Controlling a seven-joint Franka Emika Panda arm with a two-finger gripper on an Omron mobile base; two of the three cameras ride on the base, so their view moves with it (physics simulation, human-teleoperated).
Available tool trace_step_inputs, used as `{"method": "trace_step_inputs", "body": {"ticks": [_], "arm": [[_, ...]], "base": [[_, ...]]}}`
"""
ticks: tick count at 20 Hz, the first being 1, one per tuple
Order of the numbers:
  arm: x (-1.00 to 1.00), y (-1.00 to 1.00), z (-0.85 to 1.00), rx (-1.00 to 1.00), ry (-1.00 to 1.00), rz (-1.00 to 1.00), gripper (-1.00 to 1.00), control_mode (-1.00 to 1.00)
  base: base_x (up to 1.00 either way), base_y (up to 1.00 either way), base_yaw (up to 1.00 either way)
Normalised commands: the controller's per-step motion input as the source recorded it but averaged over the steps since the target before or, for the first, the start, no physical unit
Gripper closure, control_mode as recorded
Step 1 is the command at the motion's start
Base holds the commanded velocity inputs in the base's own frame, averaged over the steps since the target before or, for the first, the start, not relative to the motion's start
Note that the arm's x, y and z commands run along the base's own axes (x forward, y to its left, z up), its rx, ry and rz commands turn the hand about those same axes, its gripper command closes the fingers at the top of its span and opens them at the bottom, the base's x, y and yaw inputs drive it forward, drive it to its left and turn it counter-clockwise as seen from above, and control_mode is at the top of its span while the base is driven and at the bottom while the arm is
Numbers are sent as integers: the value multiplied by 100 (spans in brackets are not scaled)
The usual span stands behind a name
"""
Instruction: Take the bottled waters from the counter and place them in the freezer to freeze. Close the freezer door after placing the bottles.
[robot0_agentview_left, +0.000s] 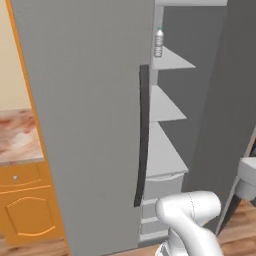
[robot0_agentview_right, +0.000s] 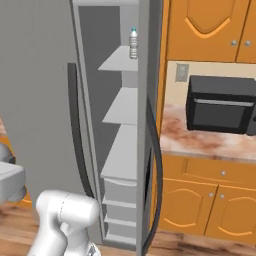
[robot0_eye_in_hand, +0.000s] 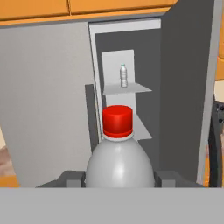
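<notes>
My gripper (robot0_eye_in_hand: 120, 179) is shut on the red-capped water bottle (robot0_eye_in_hand: 118, 153), whose pale grey body sits between the two dark fingers (robot0_eye_in_hand: 72, 178). It faces the open freezer (robot0_eye_in_hand: 127, 65) from some distance. The light-blue-capped bottle (robot0_eye_in_hand: 124, 75) stands upright on an upper white shelf (robot0_agentview_left: 170, 60) inside, also seen as a bottle (robot0_agentview_left: 159, 42) and a bottle (robot0_agentview_right: 133, 44) in the base views. The freezer door (robot0_agentview_left: 85, 125) is swung wide open to the right, its long dark bar handle (robot0_agentview_left: 143, 135) towards me.
The neighbouring grey door (robot0_agentview_right: 150, 100) with its curved dark handle (robot0_agentview_right: 156, 165) bounds the freezer on the left. Beyond the open door a black microwave (robot0_agentview_right: 222, 104) sits on the pink marbled counter (robot0_agentview_right: 210, 142). More counter (robot0_agentview_left: 17, 137) lies left of the closed door.
</notes>
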Motion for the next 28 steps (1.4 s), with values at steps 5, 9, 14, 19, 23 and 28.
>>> {"method": "trace_step_inputs", "body": {"ticks": [5, 9, 14, 19, 23, 28], "arm": [[0, 0, 0, 0, 0, 0, 100, 100], [0, 0, 0, 0, 0, 0, 100, 100], [0, 0, 0, 0, 0, 0, 100, 100], [0, 0, 0, 0, 0, 0, 100, 100], [0, 0, 0, 0, 0, 0, 100, 100], [0, 0, 0, 0, 0, 0, 100, 100]], "base": [[57, 35, -15], [42, 42, -14], [29, 21, -5], [28, 0, 0], [44, -1, 3], [15, -2, 8]]}}
